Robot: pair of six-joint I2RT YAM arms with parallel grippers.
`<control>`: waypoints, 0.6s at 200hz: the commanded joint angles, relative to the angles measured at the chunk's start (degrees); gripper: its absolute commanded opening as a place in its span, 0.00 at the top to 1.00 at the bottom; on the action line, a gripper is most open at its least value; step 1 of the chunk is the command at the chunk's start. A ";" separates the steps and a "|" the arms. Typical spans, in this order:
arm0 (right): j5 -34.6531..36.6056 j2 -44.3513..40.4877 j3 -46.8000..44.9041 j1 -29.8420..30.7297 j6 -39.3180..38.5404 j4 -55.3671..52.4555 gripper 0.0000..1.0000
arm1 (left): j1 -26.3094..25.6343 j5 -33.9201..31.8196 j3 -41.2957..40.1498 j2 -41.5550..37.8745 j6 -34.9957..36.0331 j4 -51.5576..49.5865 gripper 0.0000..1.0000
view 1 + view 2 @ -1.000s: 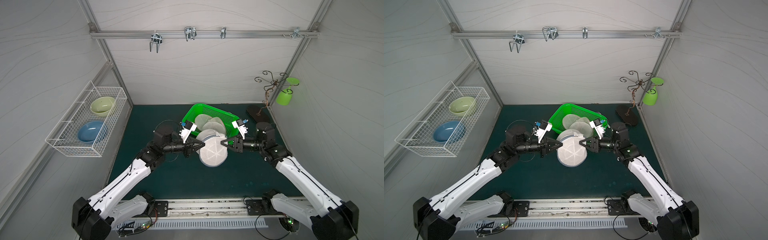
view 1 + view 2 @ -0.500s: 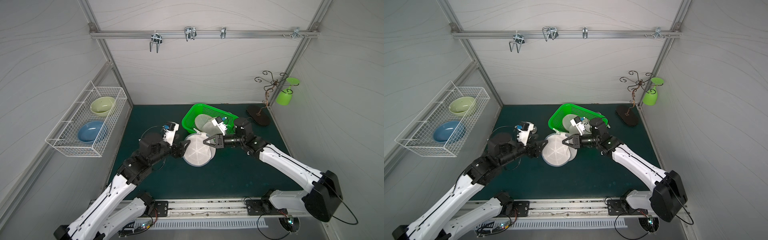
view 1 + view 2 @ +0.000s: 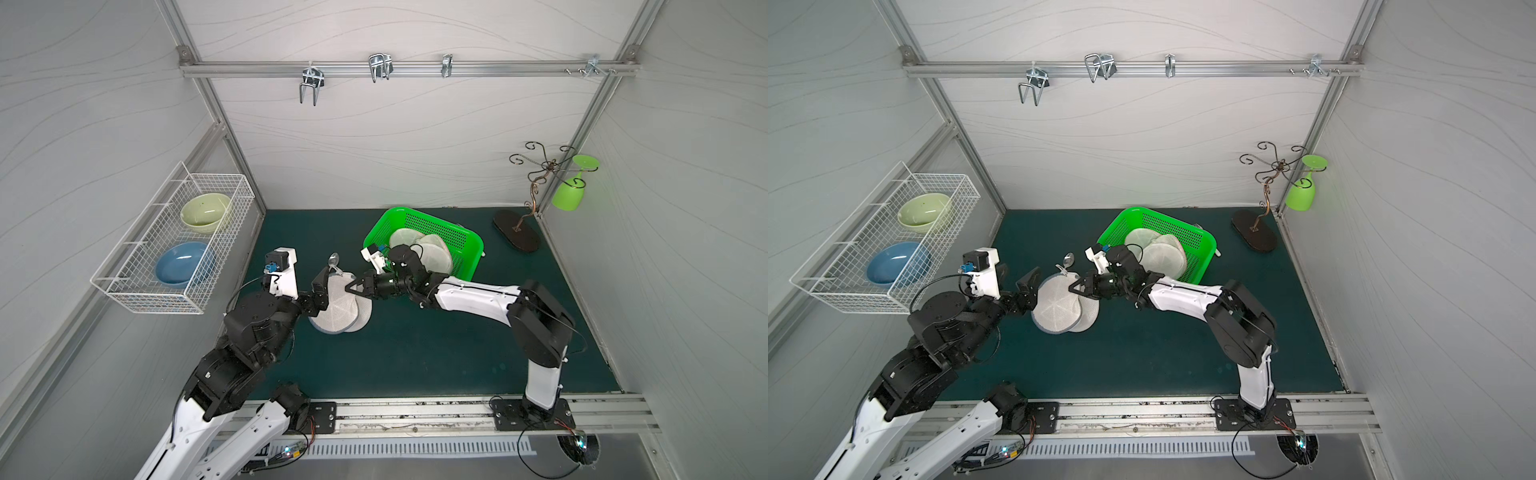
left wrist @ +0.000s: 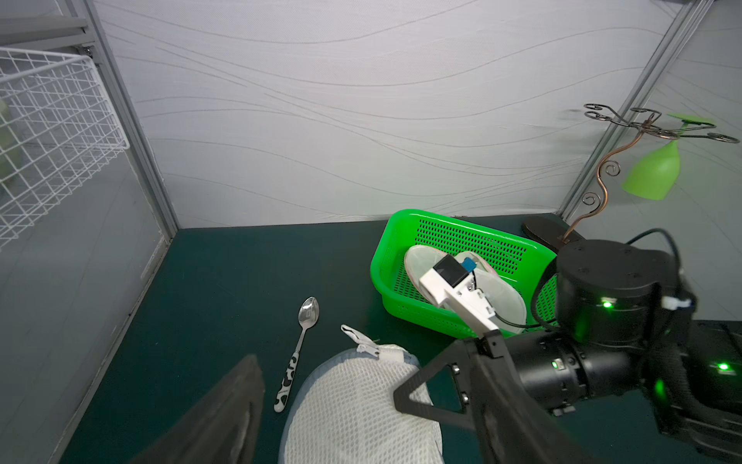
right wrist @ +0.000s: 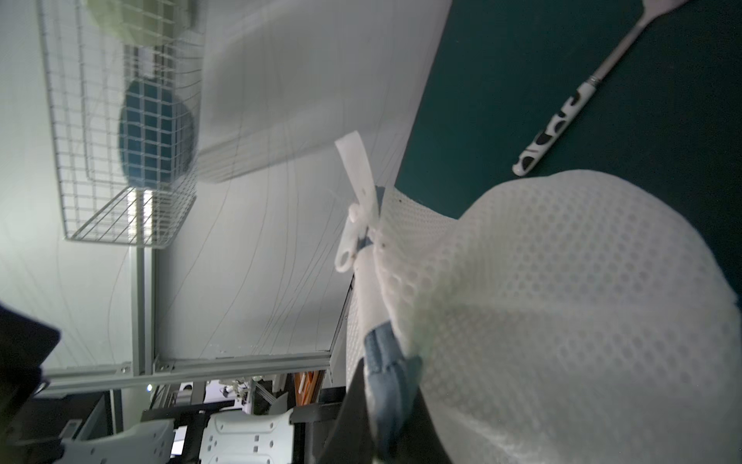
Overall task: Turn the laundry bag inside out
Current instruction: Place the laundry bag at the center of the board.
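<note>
The laundry bag (image 3: 341, 309) (image 3: 1059, 309) is a round white mesh pouch with a blue-grey rim, left of the mat's middle. Its zipper pull (image 4: 363, 341) sticks out at the far end. My right gripper (image 3: 354, 287) (image 3: 1076, 287) reaches in from the right and is shut on the bag's blue rim (image 5: 385, 373). My left gripper (image 3: 321, 293) (image 3: 1029, 293) is open at the bag's left edge. In the left wrist view the mesh (image 4: 353, 405) lies between its spread fingers (image 4: 225, 418), not pinched. I cannot tell whether the bag touches the mat.
A spoon (image 3: 333, 259) (image 4: 307, 317) with a spotted handle lies just behind the bag. A green basket (image 3: 471, 243) holding more mesh bags stands behind my right arm. A wire basket (image 3: 174, 245) with two bowls hangs on the left wall. A glass stand (image 3: 517, 237) is at the back right.
Both arms carried the bag left, and the right one went lower toward the mat. My left gripper opened and let go of the bag's edge; my right gripper kept its hold.
</note>
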 commanded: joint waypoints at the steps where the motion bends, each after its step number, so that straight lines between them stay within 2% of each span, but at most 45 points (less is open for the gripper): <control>1: 3.29 1.19 -0.84 -0.60 2.70 3.28 1.00 | -0.12 0.70 -1.24 -0.46 -2.21 0.50 0.15; 13: 5.19 2.00 -2.10 -1.04 0.68 0.16 1.00 | -0.12 1.64 -2.28 -0.22 -3.03 1.07 0.15; 43: 12.75 2.04 -3.79 -1.52 -6.59 -9.10 0.91 | -0.15 4.01 -4.53 0.91 -5.70 2.57 0.15; 55: 14.73 1.17 -4.05 -1.49 -8.61 -11.00 0.80 | -0.15 4.60 -4.85 1.66 -6.53 2.84 0.15; 71: 16.23 0.25 -2.72 -1.40 -11.14 -14.22 0.56 | -0.13 4.96 -5.28 2.30 -6.84 3.54 0.15; 80: 17.21 -0.38 -1.50 -1.33 -13.05 -16.61 0.46 | -0.10 5.16 -5.53 2.53 -7.05 3.97 0.15; 94: 18.42 -2.32 -0.62 -1.20 -16.35 -19.18 0.39 | -0.09 5.08 -5.95 2.72 -7.60 4.41 0.15; 120: 18.88 -9.28 -0.57 -2.02 -23.60 -24.15 0.32 | -0.03 5.22 -6.27 3.22 -9.18 4.62 0.12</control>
